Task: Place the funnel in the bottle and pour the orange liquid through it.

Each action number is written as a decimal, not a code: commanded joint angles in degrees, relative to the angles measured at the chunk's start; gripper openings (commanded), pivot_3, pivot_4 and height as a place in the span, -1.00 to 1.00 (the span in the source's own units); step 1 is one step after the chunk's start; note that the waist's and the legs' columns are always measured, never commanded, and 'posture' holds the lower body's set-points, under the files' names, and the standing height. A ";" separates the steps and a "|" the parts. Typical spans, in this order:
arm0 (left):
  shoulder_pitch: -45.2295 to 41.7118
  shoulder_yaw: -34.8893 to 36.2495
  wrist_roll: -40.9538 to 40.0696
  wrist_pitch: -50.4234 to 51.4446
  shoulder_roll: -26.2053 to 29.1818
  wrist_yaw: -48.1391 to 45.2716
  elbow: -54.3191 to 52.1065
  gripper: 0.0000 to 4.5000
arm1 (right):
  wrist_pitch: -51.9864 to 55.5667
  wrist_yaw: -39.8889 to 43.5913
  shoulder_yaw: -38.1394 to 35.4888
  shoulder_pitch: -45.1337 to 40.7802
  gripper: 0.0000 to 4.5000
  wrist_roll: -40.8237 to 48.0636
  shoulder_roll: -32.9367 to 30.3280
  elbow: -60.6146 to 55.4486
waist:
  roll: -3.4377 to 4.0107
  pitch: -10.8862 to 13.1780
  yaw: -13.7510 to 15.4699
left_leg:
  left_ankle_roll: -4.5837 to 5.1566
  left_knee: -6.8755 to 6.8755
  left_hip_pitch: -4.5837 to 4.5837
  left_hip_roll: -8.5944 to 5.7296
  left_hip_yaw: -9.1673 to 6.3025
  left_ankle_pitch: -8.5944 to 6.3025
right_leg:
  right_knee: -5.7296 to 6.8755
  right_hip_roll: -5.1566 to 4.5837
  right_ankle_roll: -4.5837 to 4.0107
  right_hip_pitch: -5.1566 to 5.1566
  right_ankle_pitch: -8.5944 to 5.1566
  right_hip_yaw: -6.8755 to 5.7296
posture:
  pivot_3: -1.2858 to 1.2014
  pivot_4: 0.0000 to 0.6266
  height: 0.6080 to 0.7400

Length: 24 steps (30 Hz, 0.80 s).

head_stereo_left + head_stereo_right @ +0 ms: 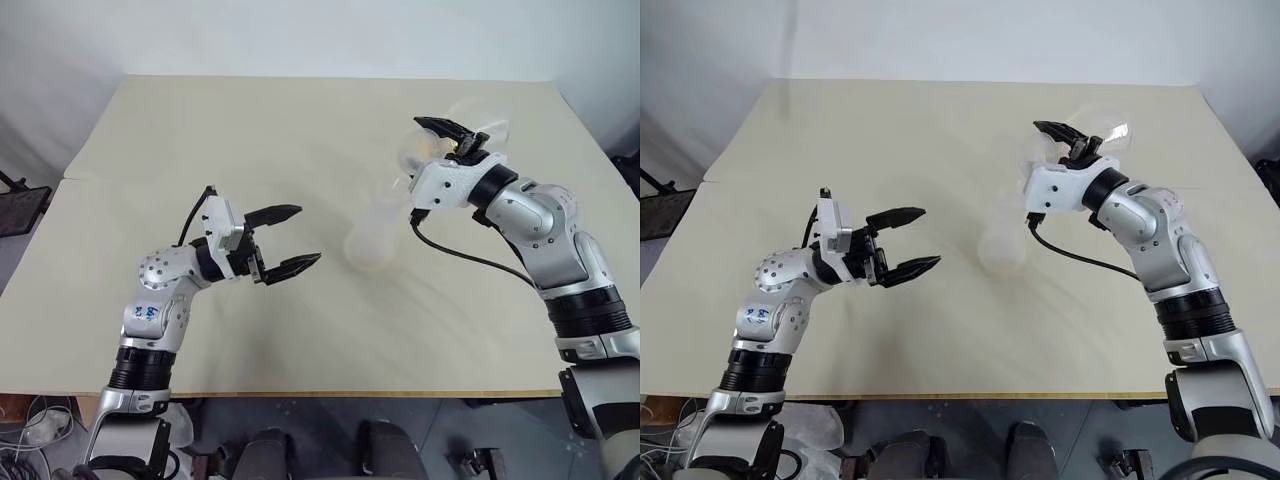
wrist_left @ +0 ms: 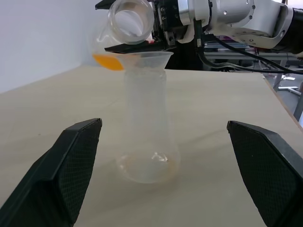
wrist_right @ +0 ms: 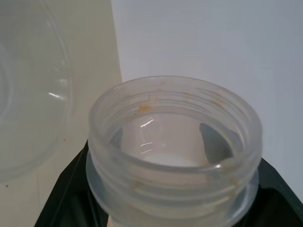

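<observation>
Clear flask-shaped bottle standing upright on the beige bench, slightly right of centre, with the clear funnel seated in its neck. The right gripper, fingers clamped shut on a small clear jar, holds it tipped just above the funnel's rim; orange liquid pools at the jar's low side. The left gripper hovers left of the bottle, fingers spread wide and empty.

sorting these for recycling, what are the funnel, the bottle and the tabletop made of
The funnel and the bottle look like clear, colourless plastic, slightly cloudy with soft highlights rather than glassy glints, though glass cannot be ruled out. The tabletop looks like a matte beige board or laminate, with no sheen.
</observation>
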 commanded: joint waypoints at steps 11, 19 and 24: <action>1.06 0.61 -0.61 -1.24 -0.06 -0.73 -1.82 1.00 | -8.08 -2.55 -0.46 -2.72 0.09 -5.03 -3.17 0.23 | 0.00 0.00 -0.05 | 0.00 0.00 0.00 0.00 -0.01 0.00 | 0.00 0.00 0.00 0.00 0.00 0.00 | 0.03 -0.52 1.00; 1.40 0.52 -0.55 -1.74 -0.25 -0.98 -1.47 1.00 | -9.60 -3.30 -0.27 -3.03 0.09 -7.54 -3.12 1.28 | 0.00 0.00 0.00 | 0.00 0.00 0.00 0.00 -0.01 0.00 | 0.00 0.00 0.00 0.00 0.00 0.01 | 0.03 -0.52 1.00; 1.82 0.42 -0.58 -1.92 -0.34 -0.90 -1.58 1.00 | -10.24 -3.73 -0.27 -2.95 0.09 -9.11 -3.31 1.38 | 0.00 0.00 -0.03 | 0.00 0.00 0.00 0.00 -0.01 0.00 | 0.00 0.00 0.00 0.00 0.00 0.00 | 0.03 -0.52 1.00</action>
